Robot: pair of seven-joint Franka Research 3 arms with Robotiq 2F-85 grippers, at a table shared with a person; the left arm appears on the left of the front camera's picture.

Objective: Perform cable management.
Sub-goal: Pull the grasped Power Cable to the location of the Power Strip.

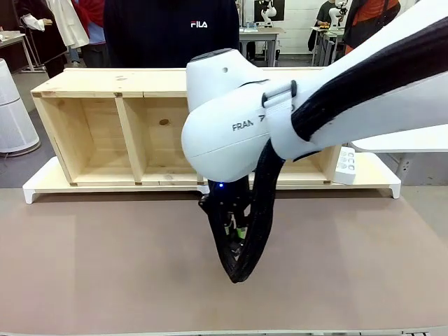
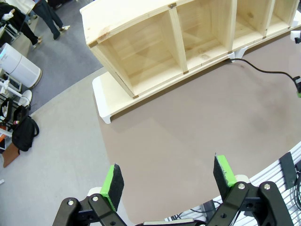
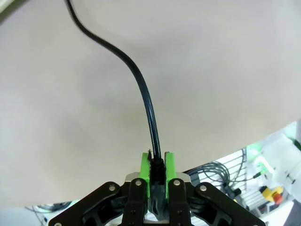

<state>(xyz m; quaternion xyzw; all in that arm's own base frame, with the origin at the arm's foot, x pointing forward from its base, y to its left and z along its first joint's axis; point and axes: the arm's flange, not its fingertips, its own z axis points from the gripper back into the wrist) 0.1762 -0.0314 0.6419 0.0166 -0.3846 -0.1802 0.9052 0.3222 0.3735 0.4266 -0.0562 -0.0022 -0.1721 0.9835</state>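
Cable (image 3: 141, 89): pinched in closed right hand (image 3: 157, 164), trailing to 11 o'clock over bench (image 3: 61, 141). Left hand (image 2: 171, 178): wide open, empty. Grasp done; tidying judged outstanding.

I read the right arm (image 1: 224, 133), centre frame, as a rounded, glossy white housing marked "FRAN" in black, with a small blue indicator light (image 1: 221, 186) below it. A thick black braided sleeve (image 1: 364, 77) runs along it from the upper right. The left gripper (image 2: 168, 173) and right gripper (image 3: 157, 162) are built alike: black linkage fingers (image 2: 263, 207), silver screws (image 2: 238, 186), green pads (image 2: 113, 183).
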